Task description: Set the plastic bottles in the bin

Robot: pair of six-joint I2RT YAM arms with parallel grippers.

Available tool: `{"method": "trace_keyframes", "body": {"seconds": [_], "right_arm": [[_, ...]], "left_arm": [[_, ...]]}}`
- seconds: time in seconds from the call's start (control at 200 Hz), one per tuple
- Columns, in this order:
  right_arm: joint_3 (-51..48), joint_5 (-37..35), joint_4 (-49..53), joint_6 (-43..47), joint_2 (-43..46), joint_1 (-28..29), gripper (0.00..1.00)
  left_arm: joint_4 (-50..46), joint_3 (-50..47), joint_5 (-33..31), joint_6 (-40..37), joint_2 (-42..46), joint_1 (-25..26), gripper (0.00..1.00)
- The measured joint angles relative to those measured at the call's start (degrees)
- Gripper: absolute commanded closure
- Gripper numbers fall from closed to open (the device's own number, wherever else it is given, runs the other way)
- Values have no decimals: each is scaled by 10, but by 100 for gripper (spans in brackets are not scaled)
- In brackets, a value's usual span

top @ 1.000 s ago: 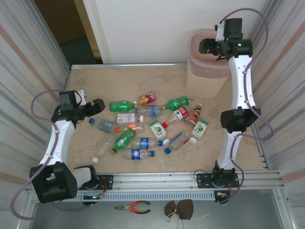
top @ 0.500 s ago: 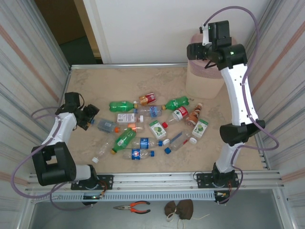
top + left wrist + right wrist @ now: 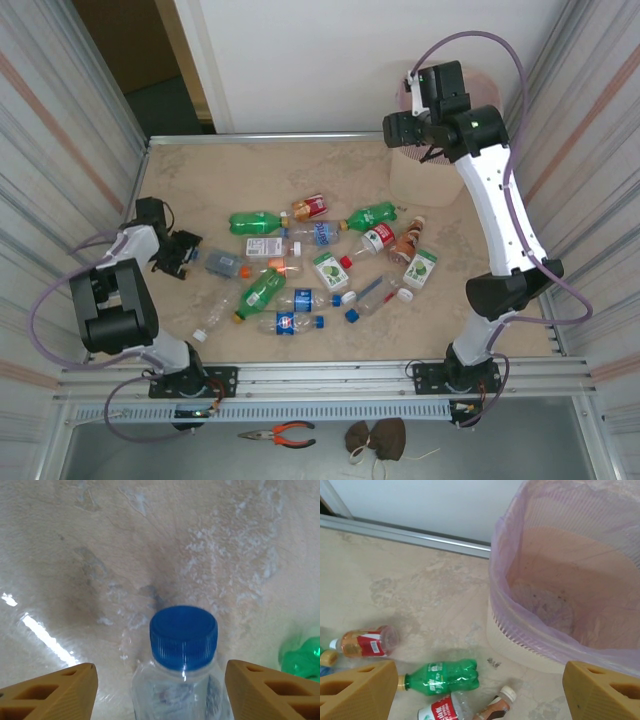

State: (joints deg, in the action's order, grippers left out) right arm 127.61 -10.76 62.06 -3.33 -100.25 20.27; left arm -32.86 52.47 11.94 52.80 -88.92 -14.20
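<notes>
Mottled beige tabletop (image 3: 75, 555) lies under the left gripper (image 3: 160, 680), whose tan fingers (image 3: 55, 692) stand half apart on either side of a clear bottle (image 3: 175, 695). A gap shows on each side, so nothing is gripped yet. That bottle lies at the left edge of the scatter, its blue cap (image 3: 183, 637) pointing towards the arm. The other plastic bottles (image 3: 320, 265) are strewn across the middle of the table. The right gripper (image 3: 479, 670) is wide and empty, hovering by the bin (image 3: 520, 625), which stands at the far right corner. No bottle shows in the part of its lined inside that can be seen. The step in hand looks like a pick on the left. Next, I judge, the fingers must pinch the thin, round body just below the cap without squirting it out. Then the bottle must be lifted clear and carried across the table to the bin.
</notes>
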Motion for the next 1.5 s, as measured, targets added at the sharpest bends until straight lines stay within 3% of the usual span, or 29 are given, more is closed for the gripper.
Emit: {"method": "trace_keyframes", "body": {"seconds": [0.336,0.501,0.812,0.992,1.278,1.503], "right_arm": [[-4,-30,11,0,3,26,16],[-8,-49,13,6,9,43,16],[-17,-78,13,13,14,64,16],[-27,-90,12,15,18,76,15],[-54,-87,9,14,40,84,15],[-168,36,-66,-10,117,86,14]], "left_arm": [[20,39,27,0,-83,-16,42],[23,45,33,4,-89,-17,54],[24,45,24,11,-77,-26,69],[22,44,20,11,-34,-42,76],[12,40,24,-7,68,-48,79],[66,36,88,-91,221,-49,84]]}}
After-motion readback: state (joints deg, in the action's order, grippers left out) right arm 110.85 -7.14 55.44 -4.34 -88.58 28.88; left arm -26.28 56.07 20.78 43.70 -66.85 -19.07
